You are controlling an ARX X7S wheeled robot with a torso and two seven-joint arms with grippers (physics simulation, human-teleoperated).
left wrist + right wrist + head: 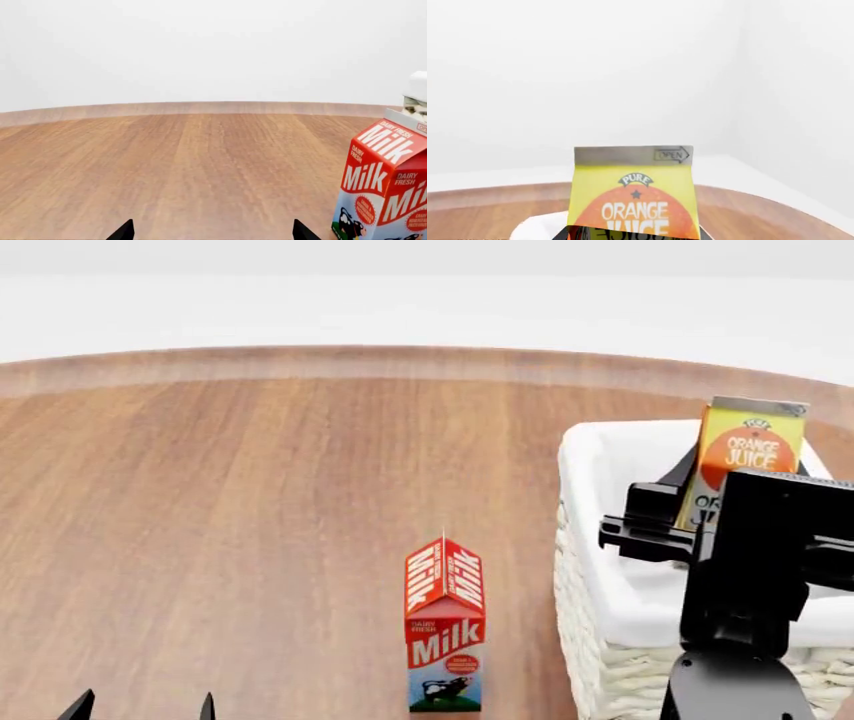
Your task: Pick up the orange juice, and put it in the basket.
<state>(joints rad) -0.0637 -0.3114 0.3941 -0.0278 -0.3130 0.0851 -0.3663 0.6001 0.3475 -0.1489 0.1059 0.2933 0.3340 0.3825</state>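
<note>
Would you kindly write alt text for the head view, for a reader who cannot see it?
The right gripper holds the orange juice carton upright above the white wicker basket at the right of a wooden table. A red-white milk carton stands on the table just left of the basket, and the left gripper's fingertips peek in at the bottom left.

Two cartons are counted: one orange juice [745, 458] and one milk carton [445, 638]. One basket [587, 540] is recorded. One table [240, 520] is noted. Two end effectors are observed, left [144, 707] and right [707, 502].
</note>
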